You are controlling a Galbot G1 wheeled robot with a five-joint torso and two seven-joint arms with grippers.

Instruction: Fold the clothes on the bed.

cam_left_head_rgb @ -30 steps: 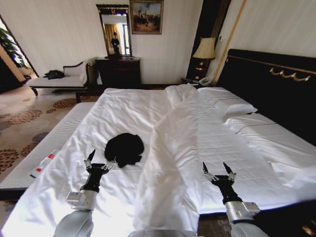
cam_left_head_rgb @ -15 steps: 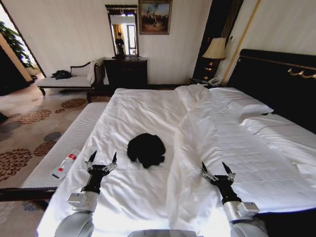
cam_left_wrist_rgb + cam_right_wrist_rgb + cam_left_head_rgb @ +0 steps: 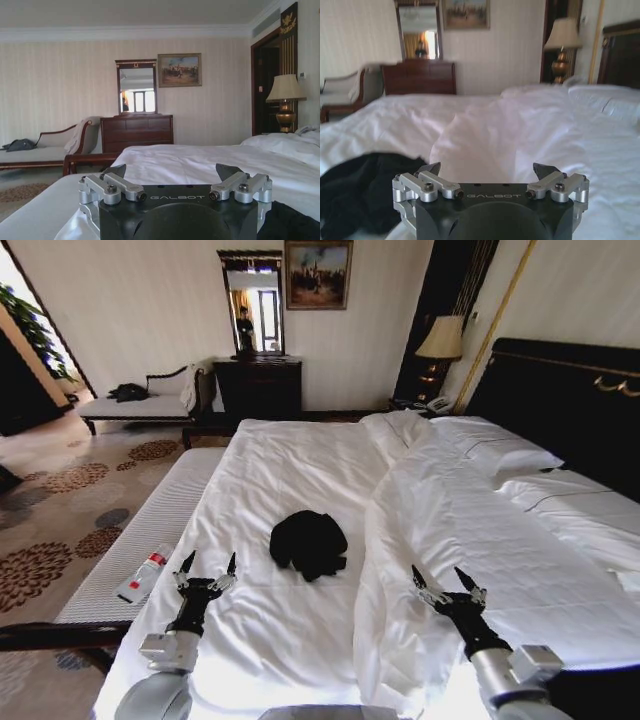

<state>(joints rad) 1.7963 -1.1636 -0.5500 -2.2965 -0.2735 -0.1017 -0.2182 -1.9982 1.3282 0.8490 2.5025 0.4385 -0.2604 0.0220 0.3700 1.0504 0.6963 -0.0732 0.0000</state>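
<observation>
**Robot squares up to a crumpled top on a hotel bed**

A Galbot G1 faces the bed (image 3: 300,455) with both arms raised low over the near edge of the white sheets. The left gripper (image 3: 205,567) hovers above the mattress, its fingers spread wide and holding nothing; the right gripper (image 3: 449,585) hangs above the bunched white duvet (image 3: 440,530), likewise splayed open and empty. The pose reads as a ready stance, the arms set either side of the work so each can reach in from its own flank.

The clothes (image 3: 309,541), a black top, lie in a rumpled heap on the sheet between the two grippers and a little beyond them, just beside the duvet's folded edge and apart from both arms. The garment is balled up, with no lettering, sleeves or hem to be made out. Folding appears not yet begun; it looks to need spreading flat first.
</observation>
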